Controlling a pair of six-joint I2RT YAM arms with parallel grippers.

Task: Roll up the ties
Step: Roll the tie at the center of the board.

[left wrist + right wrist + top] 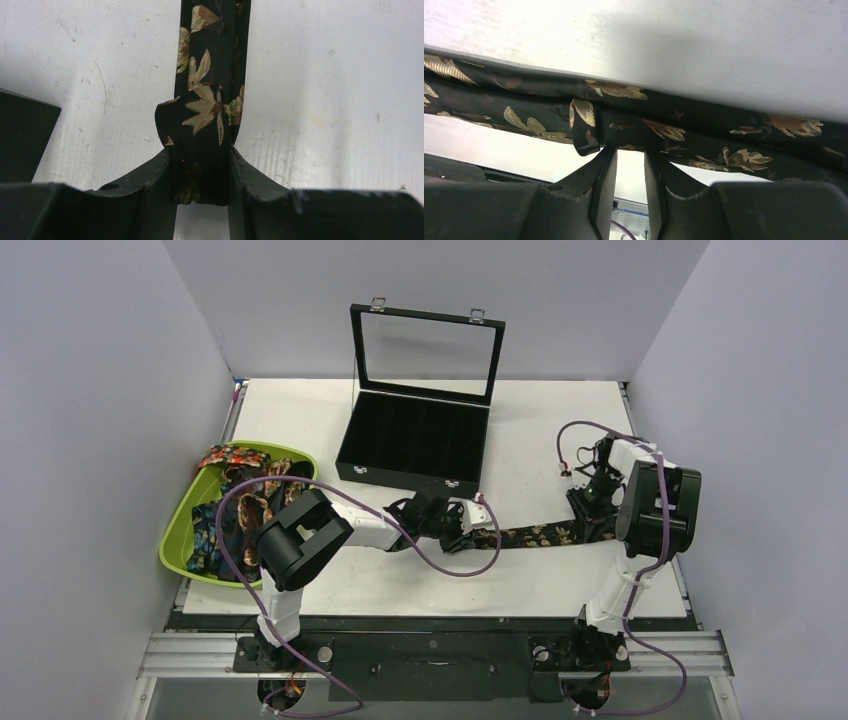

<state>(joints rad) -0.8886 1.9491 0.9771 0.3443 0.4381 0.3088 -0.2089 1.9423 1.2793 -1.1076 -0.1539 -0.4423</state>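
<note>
Just on the near side of the black display case (413,445), a dark floral tie (540,535) lies stretched flat on the white table (300,420). It runs from in front of the case's right corner away to the right.

The left gripper (455,525) sits close to that corner, near the case's front wall but not touching it. The left wrist view shows its fingers (150,182) pressed onto the folded end of the tie (207,100), with cloth filling the gap between them.

The right gripper (590,523), well right of the case, is down partway along the tie. In its wrist view the jaws of the right gripper (630,150) stand a narrow slit apart. The tie (664,127) crosses their tips with a small fold bunched at one finger. They are not pinching it.

The case's glass lid (427,350) stands open and upright at its far side. Left of the case, a green tray (178,540) holds the other ties (245,510) in a tangled heap. A purple cable (440,560) loops over the left arm, on the case's near side.
</note>
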